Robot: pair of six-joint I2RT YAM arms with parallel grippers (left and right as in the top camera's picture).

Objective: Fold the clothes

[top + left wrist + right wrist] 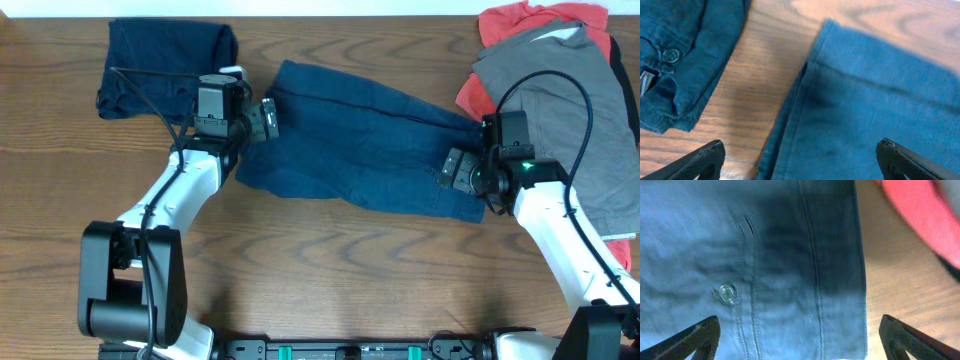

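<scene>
- Garment (370,150), blue, lies spread at the middle of the bench (330,270).
- Left fingers (695,162): wide apart, empty, at its left edge.
- Right fingers (690,340): wide apart, empty, at its buttoned right end.

Fingers (699,161) spread over blue garment (880,100) edge; folded denim (682,50) left.

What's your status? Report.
Left gripper open, right gripper open, one over each end of blue garment. Garment spread flat, partly folded. Nearby: folded dark piece, grey-red pile; neither blocking.
</scene>
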